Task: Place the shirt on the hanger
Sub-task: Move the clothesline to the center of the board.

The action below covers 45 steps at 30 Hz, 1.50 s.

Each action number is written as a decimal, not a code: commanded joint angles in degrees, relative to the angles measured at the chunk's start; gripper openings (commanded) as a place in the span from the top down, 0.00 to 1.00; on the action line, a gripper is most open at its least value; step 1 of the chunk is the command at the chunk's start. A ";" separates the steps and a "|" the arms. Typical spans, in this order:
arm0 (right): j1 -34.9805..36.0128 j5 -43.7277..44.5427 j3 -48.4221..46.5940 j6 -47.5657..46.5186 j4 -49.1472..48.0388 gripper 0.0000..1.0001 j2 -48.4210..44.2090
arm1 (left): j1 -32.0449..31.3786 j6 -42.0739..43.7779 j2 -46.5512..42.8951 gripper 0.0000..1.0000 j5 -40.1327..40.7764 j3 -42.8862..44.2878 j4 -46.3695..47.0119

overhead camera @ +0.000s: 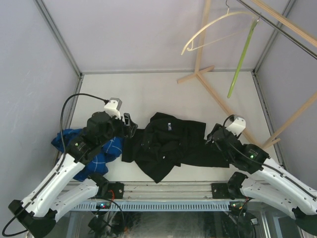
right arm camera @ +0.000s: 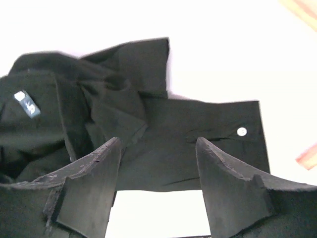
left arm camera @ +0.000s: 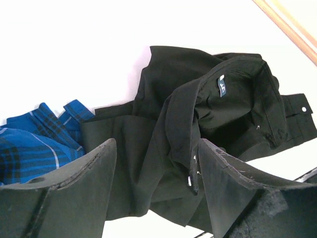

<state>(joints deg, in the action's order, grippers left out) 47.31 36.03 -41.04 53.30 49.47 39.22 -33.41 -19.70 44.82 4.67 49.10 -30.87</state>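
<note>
The black shirt [overhead camera: 168,144] lies crumpled on the white table between my two arms, its collar label [left arm camera: 221,88] facing up. The lime-green hanger [overhead camera: 241,57] hangs from the rail at the back right, far from both grippers. My left gripper [overhead camera: 130,126] is open at the shirt's left edge; in the left wrist view [left arm camera: 157,148] its jaws stand wide over a folded button placket. My right gripper [overhead camera: 210,139] is open at the shirt's right edge; in the right wrist view [right arm camera: 158,144] its jaws straddle a flat sleeve [right arm camera: 198,129] with a white cuff button [right arm camera: 241,131].
A blue plaid shirt [overhead camera: 106,151] lies bunched under my left arm and also shows in the left wrist view [left arm camera: 34,144]. A cream hanger [overhead camera: 213,27] hangs beside the green one. A wooden rack [overhead camera: 218,99] has its legs on the table's back right. Grey walls enclose the table.
</note>
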 commanded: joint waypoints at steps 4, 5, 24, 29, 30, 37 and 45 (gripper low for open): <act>-6.04 13.51 -5.71 4.12 6.28 0.33 -1.75 | 1.06 1.26 -1.67 0.29 0.07 -1.51 0.77; -8.47 13.16 -6.00 2.90 5.52 0.32 -1.16 | 1.09 1.13 -1.66 0.29 -0.13 -1.69 0.95; -36.49 29.70 -9.52 20.81 19.17 0.24 4.16 | 1.33 1.27 0.20 0.29 -3.18 -2.54 1.69; -39.43 34.88 -10.15 16.94 17.56 0.25 3.34 | 1.33 1.32 1.41 0.29 -4.35 -2.48 2.08; -40.58 35.42 -10.33 14.71 15.32 0.25 3.25 | 1.37 1.33 1.54 0.29 -4.55 -2.45 2.09; -50.02 30.29 -9.94 -6.87 -7.53 0.28 3.57 | 1.59 1.51 1.90 0.29 -5.23 -2.39 2.15; -54.57 24.95 -8.30 -22.12 -24.34 0.40 6.47 | 1.64 1.33 1.16 0.29 -5.59 -3.08 2.09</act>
<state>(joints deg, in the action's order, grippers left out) -5.76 63.40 -49.32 42.22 37.45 43.77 -32.12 -19.29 46.98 0.23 47.57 -31.00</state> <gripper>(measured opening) 0.617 0.709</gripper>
